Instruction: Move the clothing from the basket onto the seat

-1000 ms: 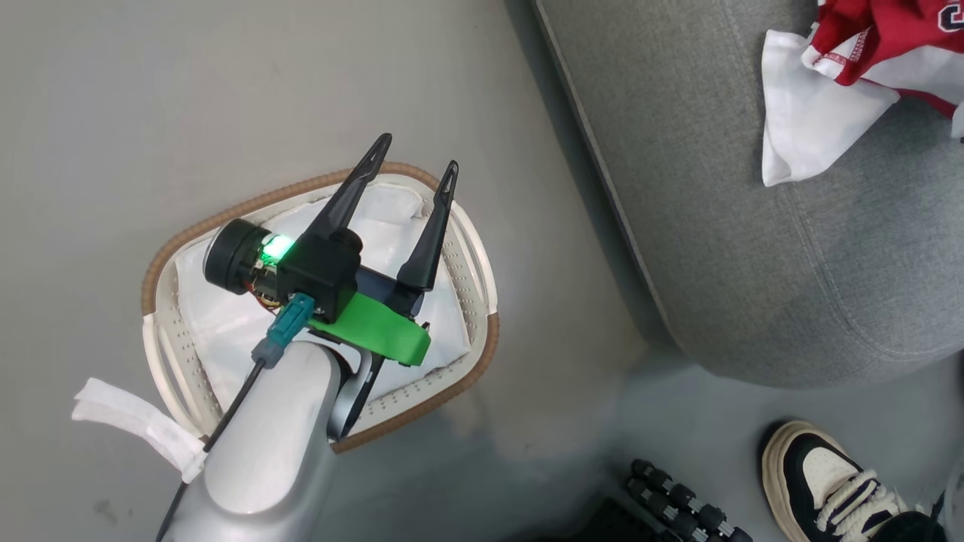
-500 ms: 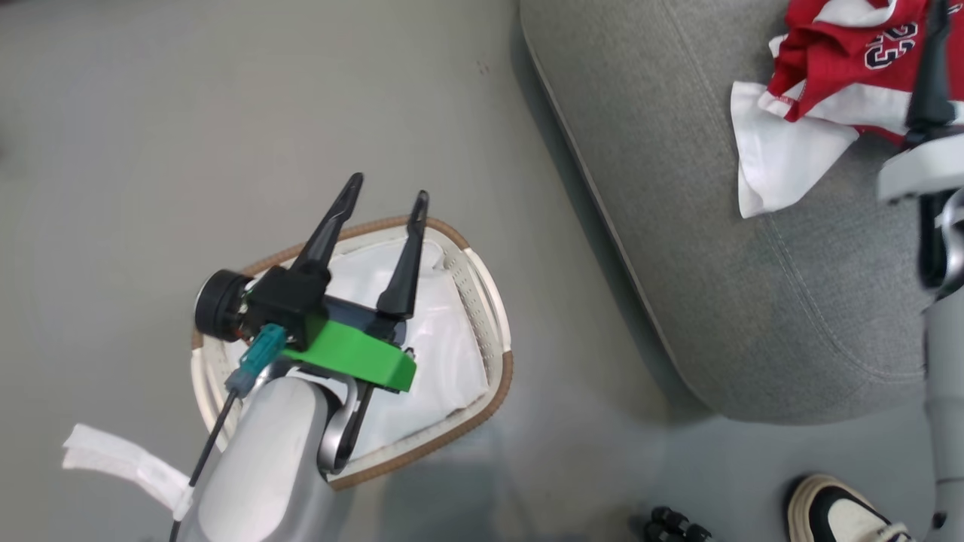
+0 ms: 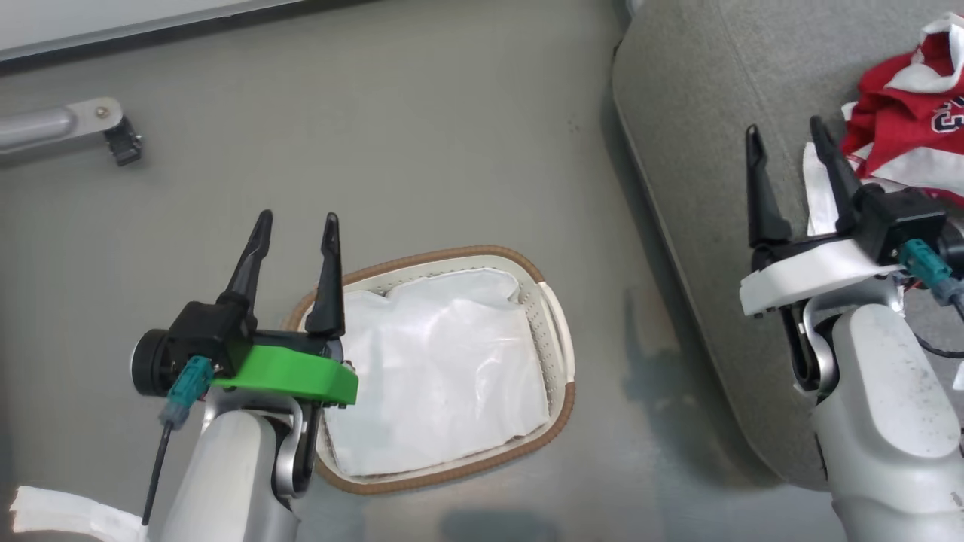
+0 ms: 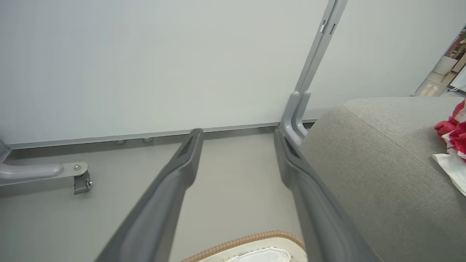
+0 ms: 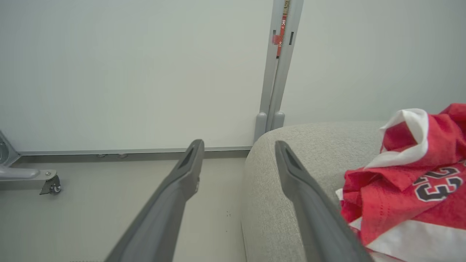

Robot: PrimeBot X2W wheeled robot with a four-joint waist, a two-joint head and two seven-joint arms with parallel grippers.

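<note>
On the grey seat, at the head view's upper right, the red clothing lies crumpled just right of the right gripper, whose jaws stand spread and hold nothing. Whether its right finger touches the garment's white edge cannot be told. Down on the floor, the basket holds a white liner cloth. The left gripper, likewise spread and empty, hovers at the basket's left rim, well apart from the clothing.
</note>
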